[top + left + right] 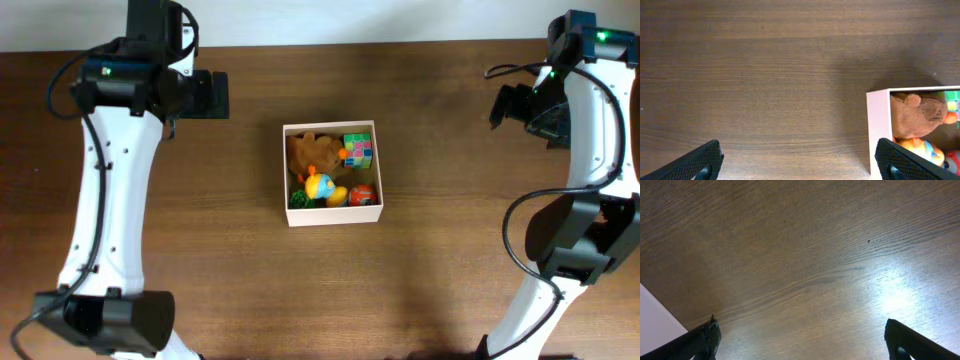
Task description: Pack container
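Note:
The container (pixel 332 216), a square white box, sits in the middle of the dark wooden table. Inside lie a brown plush (pixel 312 153), a colourful cube (pixel 358 150), a yellow and blue toy (pixel 322 186), a red ball (pixel 362 193) and a small green piece (pixel 298 200). My left gripper (pixel 215 95) hovers open at the back left, apart from the box. In the left wrist view the left gripper (pixel 802 162) spans bare wood, with the container's white wall (pixel 877 130) and the plush (pixel 917 116) at the right. My right gripper (pixel 503 105) is open at the back right; the right gripper (pixel 805 342) holds nothing.
The table's far edge runs along the top of the overhead view, with a white surface (pixel 400 20) beyond it. A white patch (pixel 655 322) shows at the lower left of the right wrist view. Both arm bases stand at the table's near edge.

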Robot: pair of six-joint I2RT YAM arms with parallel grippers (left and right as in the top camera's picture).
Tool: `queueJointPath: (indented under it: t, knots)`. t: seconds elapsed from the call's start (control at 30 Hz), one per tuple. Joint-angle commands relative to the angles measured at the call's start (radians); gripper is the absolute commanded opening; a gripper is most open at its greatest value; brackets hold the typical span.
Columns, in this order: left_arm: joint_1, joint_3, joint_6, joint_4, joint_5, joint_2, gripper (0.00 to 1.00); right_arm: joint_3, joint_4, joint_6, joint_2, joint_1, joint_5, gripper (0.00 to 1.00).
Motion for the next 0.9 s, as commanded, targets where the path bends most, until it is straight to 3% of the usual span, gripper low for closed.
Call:
queueJointPath:
  t: [0.0,0.17,0.4,0.47,0.5,0.7,0.87]
  knots:
    - [0.004,-0.002,-0.002,-0.011,-0.023,-0.132,0.99,0.014,0.0,0.002,-0.008,-0.003,-0.002,0.99]
    - [0.004,-0.002,-0.03,-0.064,-0.091,-0.258,0.99,0.014,0.0,0.002,-0.008,-0.003,-0.002,0.99]
    - [-0.002,-0.089,-0.103,-0.148,-0.091,-0.287,0.99,0.014,0.0,0.002,-0.008,-0.003,-0.002,0.99]
    - [-0.018,-0.199,-0.103,-0.072,-0.091,-0.313,0.99,0.014,0.0,0.002,-0.008,-0.003,-0.002,0.99]
    - [-0.048,-0.34,-0.102,0.048,-0.091,-0.351,0.99,0.014,0.0,0.002,-0.008,-0.003,-0.002,0.99]
    - [-0.139,-0.784,-0.1,0.464,-0.07,-0.514,0.99,0.014,0.0,0.002,-0.008,-0.003,-0.002,0.99]
    - [-0.144,-1.007,-0.104,0.602,-0.046,-0.645,0.99,0.014,0.0,0.002,-0.008,-0.003,-0.002,0.99]
